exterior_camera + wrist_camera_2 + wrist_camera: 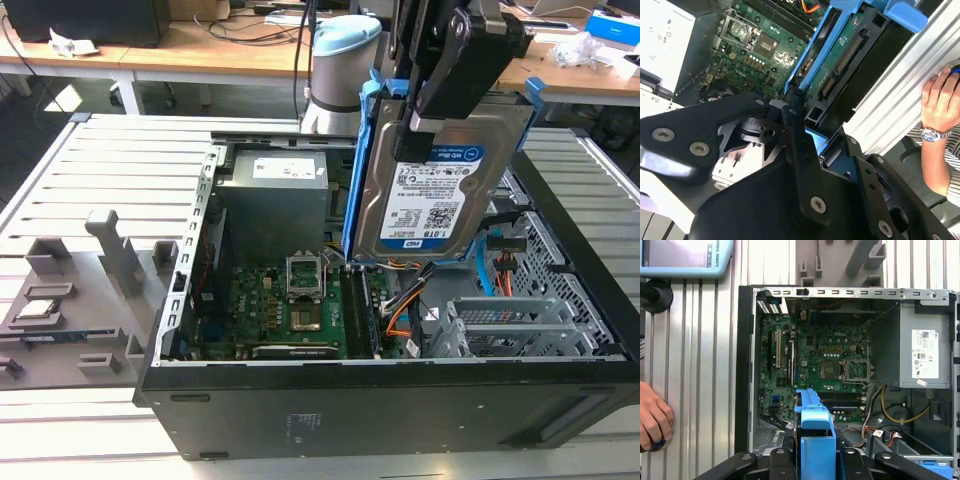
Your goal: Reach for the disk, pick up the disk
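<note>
The disk (435, 195), a silver hard drive with a white-and-blue label and a blue bracket (357, 170) along its edges, hangs upright above the open computer case (380, 400). My gripper (432, 122) is shut on its upper edge, one black finger lying over the labelled face. In the second wrist view the disk's green circuit-board side (840, 55) runs away from the black fingers (799, 130). In the first wrist view the disk appears edge-on as a blue bracket (816, 432) between the gripper's black links.
Under the disk lie the motherboard (290, 310), the grey power supply (275, 195) and a metal drive cage (510, 325) with orange and blue cables. A grey fixture block (70, 300) sits on the slatted table at the exterior view's left. A person's hand (652, 422) rests on the table.
</note>
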Controlling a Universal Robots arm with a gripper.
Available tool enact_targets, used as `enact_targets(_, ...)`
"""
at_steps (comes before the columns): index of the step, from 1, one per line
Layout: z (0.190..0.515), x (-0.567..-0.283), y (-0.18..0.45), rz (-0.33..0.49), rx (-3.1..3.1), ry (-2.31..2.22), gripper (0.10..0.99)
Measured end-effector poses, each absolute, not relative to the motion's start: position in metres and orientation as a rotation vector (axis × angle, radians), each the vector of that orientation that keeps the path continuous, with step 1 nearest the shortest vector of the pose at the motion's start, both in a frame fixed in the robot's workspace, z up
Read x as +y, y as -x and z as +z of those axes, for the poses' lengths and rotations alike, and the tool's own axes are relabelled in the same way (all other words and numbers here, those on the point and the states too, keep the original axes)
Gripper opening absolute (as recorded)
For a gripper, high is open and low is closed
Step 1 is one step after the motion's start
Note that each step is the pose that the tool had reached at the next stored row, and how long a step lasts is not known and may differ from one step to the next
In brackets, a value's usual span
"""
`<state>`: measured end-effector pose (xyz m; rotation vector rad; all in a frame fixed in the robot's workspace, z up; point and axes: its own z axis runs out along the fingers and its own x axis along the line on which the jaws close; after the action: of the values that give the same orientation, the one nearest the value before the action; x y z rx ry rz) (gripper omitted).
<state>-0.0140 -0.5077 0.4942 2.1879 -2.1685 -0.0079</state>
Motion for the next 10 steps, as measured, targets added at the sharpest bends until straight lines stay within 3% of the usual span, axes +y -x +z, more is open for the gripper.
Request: enact_targets(10,0.494,-0.533,0.014,-0.009,-2.169,-2.188,0.365)
